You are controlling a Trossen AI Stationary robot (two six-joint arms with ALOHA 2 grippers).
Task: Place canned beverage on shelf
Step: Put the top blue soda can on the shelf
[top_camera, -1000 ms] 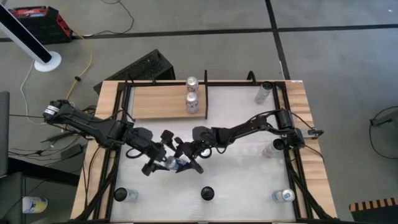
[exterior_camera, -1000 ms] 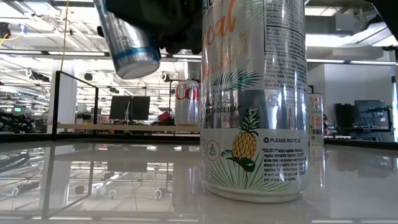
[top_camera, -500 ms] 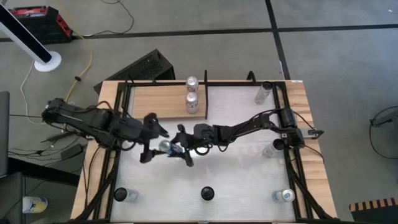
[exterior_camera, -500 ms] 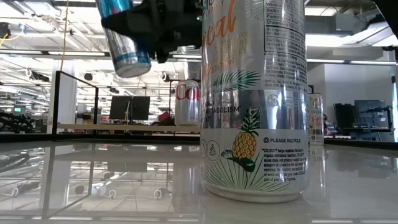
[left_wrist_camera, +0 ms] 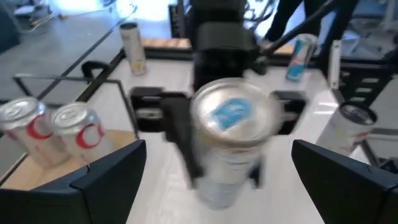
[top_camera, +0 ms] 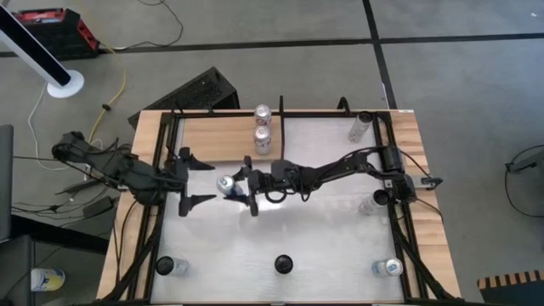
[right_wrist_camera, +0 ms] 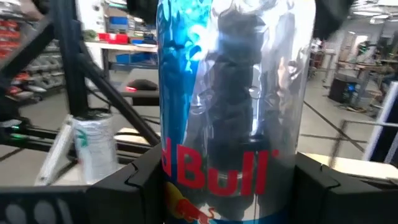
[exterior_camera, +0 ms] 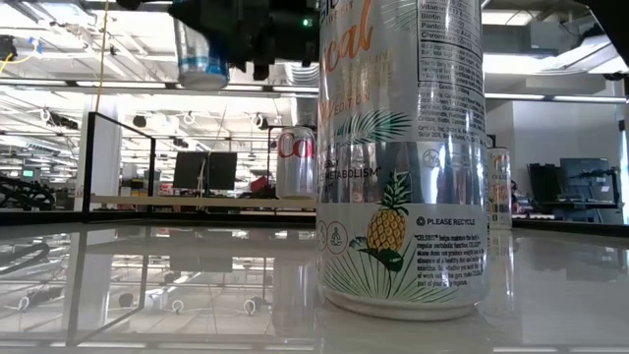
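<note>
Right claw pinches a slim blue-and-silver drink can above the glossy white counter.
Left claw gapes wide, empty, beside it; the light-brown wood shelf sits nearby.

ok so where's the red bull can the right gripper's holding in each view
High view: Red Bull can mid-table, in the right gripper, below the shelf.
Low view: can at upper left, lifted off the table.
Left wrist view: can at centre, seen end on.
Right wrist view: can fills the centre.
Shared landmark: the two Coke cans on the shelf, also in the left wrist view; only one shows in the low view.
</note>
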